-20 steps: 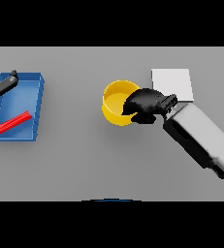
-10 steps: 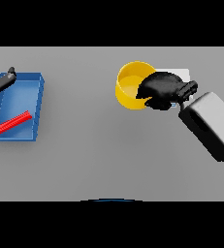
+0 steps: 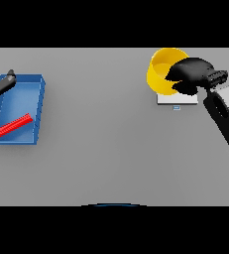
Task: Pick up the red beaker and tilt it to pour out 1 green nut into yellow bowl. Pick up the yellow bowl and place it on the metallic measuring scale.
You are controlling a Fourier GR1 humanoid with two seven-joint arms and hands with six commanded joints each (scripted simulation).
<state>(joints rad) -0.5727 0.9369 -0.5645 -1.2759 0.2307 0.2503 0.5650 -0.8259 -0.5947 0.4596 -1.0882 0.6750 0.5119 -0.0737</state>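
Note:
The yellow bowl (image 3: 160,72) is held over the metallic measuring scale (image 3: 177,99) at the upper right, and whether it touches the scale I cannot tell. My right hand (image 3: 193,72) is shut on the bowl's right rim and hides part of it. The bowl's inside shows no nut from here. The red beaker (image 3: 12,125) lies on its side in the blue tray (image 3: 34,114) at the left. My left hand (image 3: 1,85) shows at the far left edge over the tray's back corner, fingers relaxed, holding nothing.
The blue tray sits at the table's left side with raised walls. The scale shows only as a pale slab with a small front display (image 3: 176,107) under the bowl and hand.
My right hand has carried the yellow bowl up and to the right, from beside the scale to over it. The left hand has stayed near the tray's corner.

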